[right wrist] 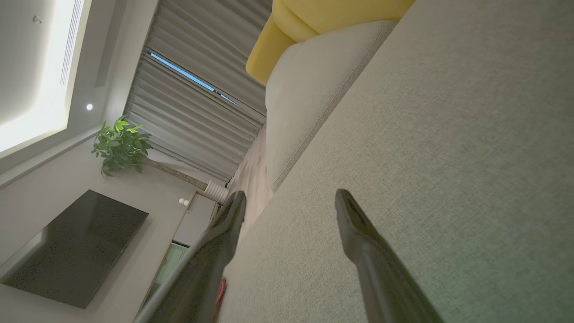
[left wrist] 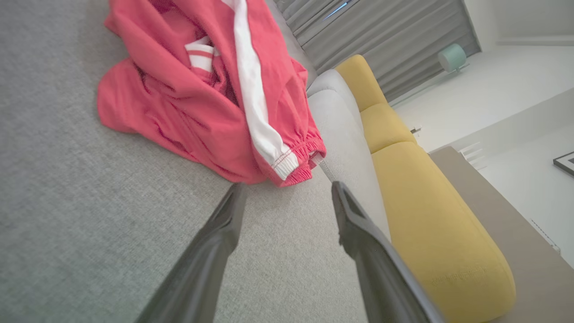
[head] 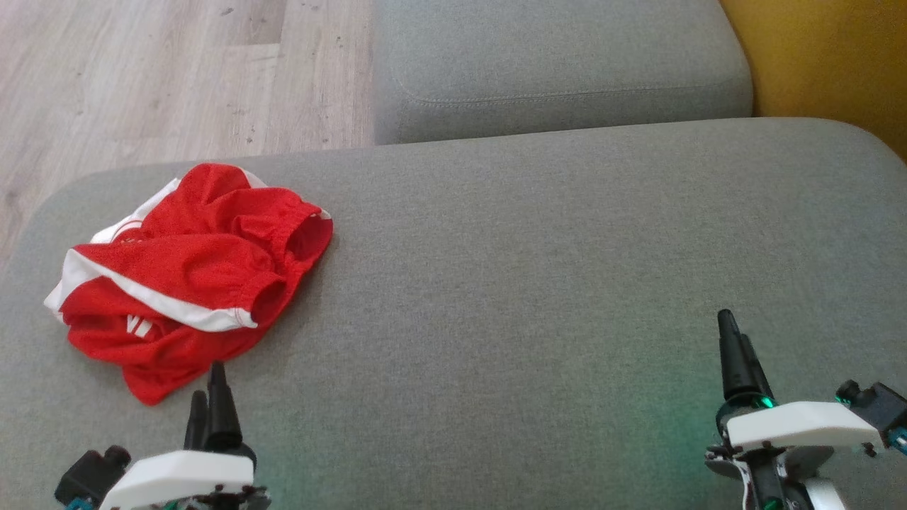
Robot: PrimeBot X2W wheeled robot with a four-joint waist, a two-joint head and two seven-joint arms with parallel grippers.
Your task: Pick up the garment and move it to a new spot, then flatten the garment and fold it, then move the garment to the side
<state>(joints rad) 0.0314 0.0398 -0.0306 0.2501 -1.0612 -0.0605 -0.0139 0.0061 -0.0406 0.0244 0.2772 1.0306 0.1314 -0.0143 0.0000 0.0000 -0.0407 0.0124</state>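
One red garment [head: 191, 283] (shorts, perhaps), two claws [head: 207, 382] [head: 735, 329]

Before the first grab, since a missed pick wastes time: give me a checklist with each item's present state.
1. Left gripper open: ok.
2. Right gripper open: ok.
3. Red garment just ahead of the left gripper, untouched: ok.
4. Garment lying flat: not ok, crumpled.
5. Free room on the sofa cushion beside it for a new spot: ok.
6. Anything hidden under the garment: cannot tell.
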